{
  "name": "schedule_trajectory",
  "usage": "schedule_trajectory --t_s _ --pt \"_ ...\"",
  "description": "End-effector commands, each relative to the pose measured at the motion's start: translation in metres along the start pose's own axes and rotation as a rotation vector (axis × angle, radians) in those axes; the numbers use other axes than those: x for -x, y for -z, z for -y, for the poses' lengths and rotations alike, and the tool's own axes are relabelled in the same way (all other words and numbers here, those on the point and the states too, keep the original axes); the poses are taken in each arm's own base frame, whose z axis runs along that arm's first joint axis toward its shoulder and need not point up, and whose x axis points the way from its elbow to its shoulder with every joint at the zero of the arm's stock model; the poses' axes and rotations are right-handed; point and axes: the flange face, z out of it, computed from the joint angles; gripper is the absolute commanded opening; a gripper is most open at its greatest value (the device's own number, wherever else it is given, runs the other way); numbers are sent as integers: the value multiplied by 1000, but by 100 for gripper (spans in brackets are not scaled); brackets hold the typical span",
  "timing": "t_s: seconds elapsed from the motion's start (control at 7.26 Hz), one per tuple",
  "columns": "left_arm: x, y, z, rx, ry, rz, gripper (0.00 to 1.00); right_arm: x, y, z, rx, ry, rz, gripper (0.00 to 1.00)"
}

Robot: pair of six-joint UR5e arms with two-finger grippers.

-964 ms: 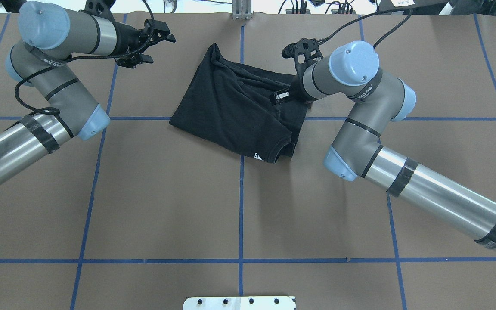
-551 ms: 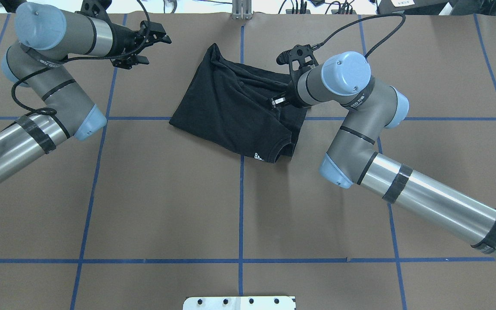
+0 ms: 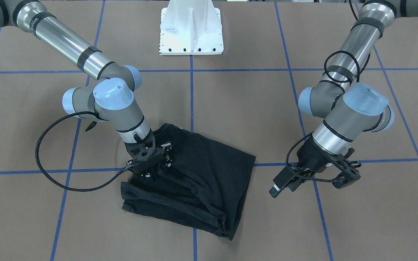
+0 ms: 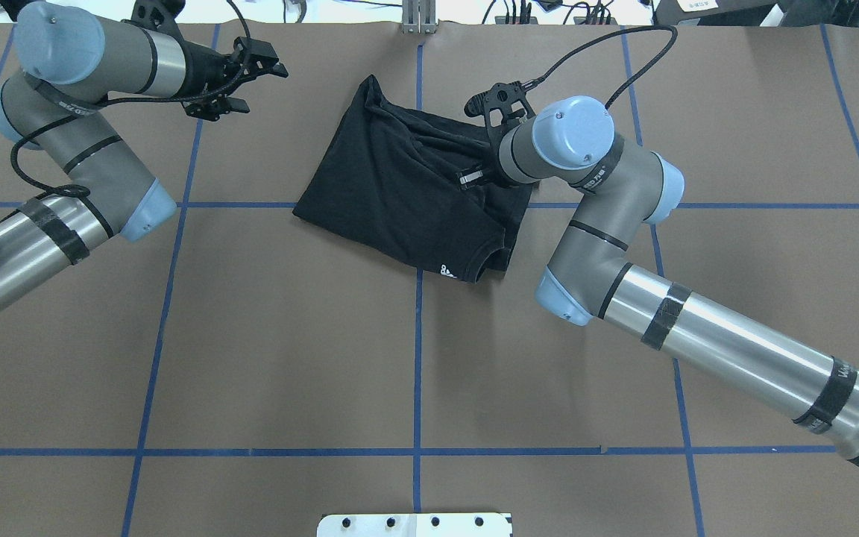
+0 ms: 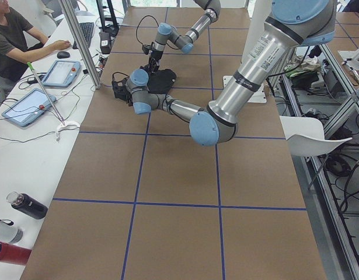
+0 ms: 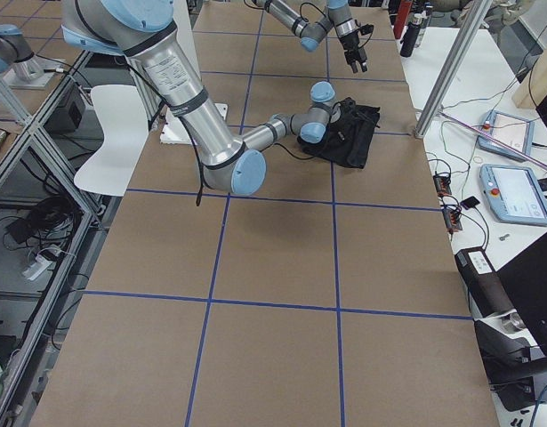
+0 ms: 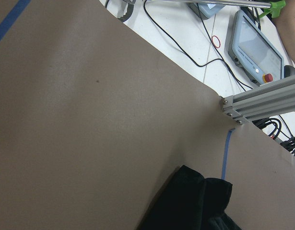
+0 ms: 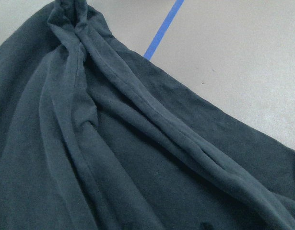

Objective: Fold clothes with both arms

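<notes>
My left gripper (image 4: 259,91) hangs over bare table (image 4: 176,358) at the far left, well apart from the cloth, fingers spread wide and holding nothing. Its wrist camera catches only a dark corner of fabric at the bottom edge. In the middle, toward the far side and lying across the centre blue tape line (image 4: 417,358), is the black T-shirt (image 4: 392,186). It is already doubled over into a rough four-sided packet, with the collar and its small white neck mark (image 4: 446,271) at the near corner. The first folds look done to me, but the job isn't: long ridges of cloth run across the top layer and bunch at the far corner, and the edges don't line up. My right gripper (image 3: 150,173) is down on the shirt's right-hand side, among those ridges. It is black against black, half open and still closing, not yet pinching cloth. I reckon smoothing, squaring and perhaps one more fold remain.
</notes>
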Motion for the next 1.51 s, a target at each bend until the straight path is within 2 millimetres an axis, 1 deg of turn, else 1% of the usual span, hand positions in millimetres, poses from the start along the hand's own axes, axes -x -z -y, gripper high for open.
schedule_trajectory --t_s 0.0,0.28,0.69,0.83,0.96,1.1,1.24,1.38 --pt "0 1 0 2 0 0 100 6 -3 -5 8 3 4 45" --pt "0 1 0 4 -1 -3 100 11 -7 -13 18 7 7 44" --pt "0 1 0 10 0 0 100 7 -9 -16 24 5 2 43" --pt "-2 1 -1 12 -2 -4 100 5 -9 -16 24 4 0 30" --pt "-2 1 -1 10 -2 -4 100 6 -9 -15 23 3 1 3" --pt "-1 1 -1 11 1 -1 100 5 -9 -16 25 3 1 0" --pt "-3 1 -1 10 -1 -5 100 5 -9 -16 26 -2 2 0" --pt "-3 1 -1 12 -2 -7 100 2 -6 -12 20 -6 1 0"
